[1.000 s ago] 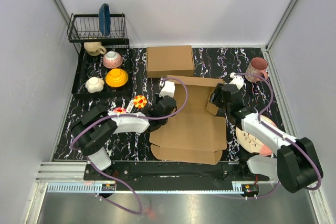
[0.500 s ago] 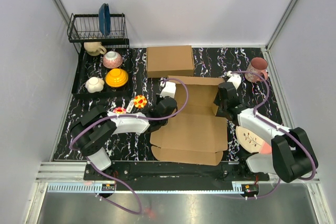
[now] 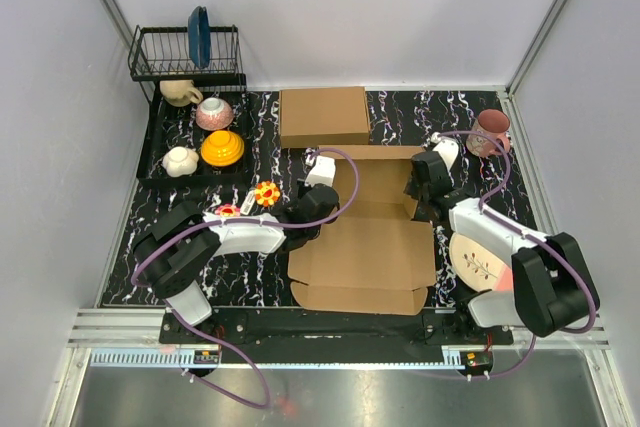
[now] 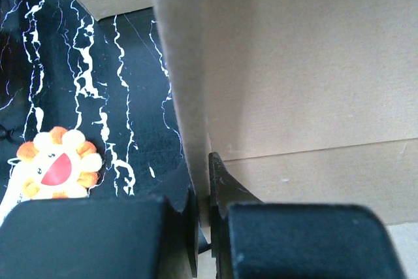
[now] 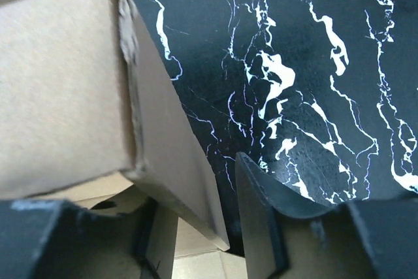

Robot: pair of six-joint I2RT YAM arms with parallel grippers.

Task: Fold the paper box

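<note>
The paper box (image 3: 370, 242) lies as a brown cardboard sheet in the middle of the table, its side flaps partly raised. My left gripper (image 3: 308, 209) is at its left edge. In the left wrist view that gripper (image 4: 204, 194) is shut on the upright left flap (image 4: 186, 83). My right gripper (image 3: 420, 187) is at the box's far right corner. In the right wrist view it (image 5: 209, 233) is open around a raised flap (image 5: 163, 135). That flap leans toward the left finger, with a dark gap to the right finger (image 5: 261, 213).
A neatly formed cardboard box (image 3: 323, 115) stands behind the sheet. A dish rack (image 3: 185, 57) and tray with bowls (image 3: 221, 148) fill the back left. A flower toy (image 3: 266, 193) lies by the left arm, a pink mug (image 3: 490, 129) and a plate (image 3: 480, 259) on the right.
The right gripper has shifted slightly back and left along the box's right edge. The sheet has slid a little to the right. The left gripper keeps its hold and has barely moved.
</note>
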